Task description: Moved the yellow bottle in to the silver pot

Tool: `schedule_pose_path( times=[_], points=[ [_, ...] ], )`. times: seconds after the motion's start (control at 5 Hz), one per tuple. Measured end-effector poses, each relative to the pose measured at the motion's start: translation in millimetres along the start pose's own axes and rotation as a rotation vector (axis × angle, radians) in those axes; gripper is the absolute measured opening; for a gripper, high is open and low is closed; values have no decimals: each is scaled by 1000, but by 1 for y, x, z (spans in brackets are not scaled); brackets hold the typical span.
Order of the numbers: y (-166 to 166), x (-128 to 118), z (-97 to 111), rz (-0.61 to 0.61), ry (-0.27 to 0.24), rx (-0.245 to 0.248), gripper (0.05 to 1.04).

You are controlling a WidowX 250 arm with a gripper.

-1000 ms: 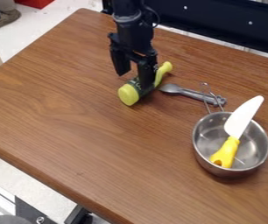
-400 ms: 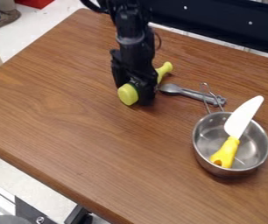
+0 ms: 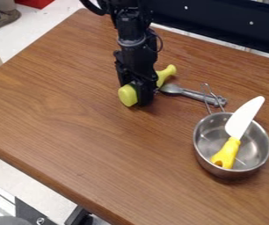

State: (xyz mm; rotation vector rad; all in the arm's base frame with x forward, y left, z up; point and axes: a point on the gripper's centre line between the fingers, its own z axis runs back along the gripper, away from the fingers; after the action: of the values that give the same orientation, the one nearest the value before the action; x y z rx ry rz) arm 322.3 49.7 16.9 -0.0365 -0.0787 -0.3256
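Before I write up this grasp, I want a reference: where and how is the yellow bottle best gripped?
Probably around its middle, from straight above, pinching across its width. The bottle lies on its side on the table, stretched between a wide, blunt end and a narrower far end, which looks like a poorer hold.

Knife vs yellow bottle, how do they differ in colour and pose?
Colour: knife has a white blade and yellow handle; bottle shows yellow-green ends.
Place: knife is in the pot; bottle is outside it, at the end effector.
Pose: knife leans handle-down, blade past the rim; bottle is on its side.
Shared: both elongated.
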Motion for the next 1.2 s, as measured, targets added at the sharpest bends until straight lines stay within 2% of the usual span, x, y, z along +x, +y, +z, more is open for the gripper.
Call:
schedule_pose_path(
  times=[0.4, 0.6, 0.8, 1.0, 1.2],
  points=[
    [13, 6, 10, -30, -14, 17, 635],
    [18, 5, 20, -71, -53, 27, 635],
    [19, 4, 45, -112, -100, 21, 636],
    [5, 2, 63, -218, -79, 21, 636],
    [-19, 5, 71, -347, -55, -3, 636]
  ],
)
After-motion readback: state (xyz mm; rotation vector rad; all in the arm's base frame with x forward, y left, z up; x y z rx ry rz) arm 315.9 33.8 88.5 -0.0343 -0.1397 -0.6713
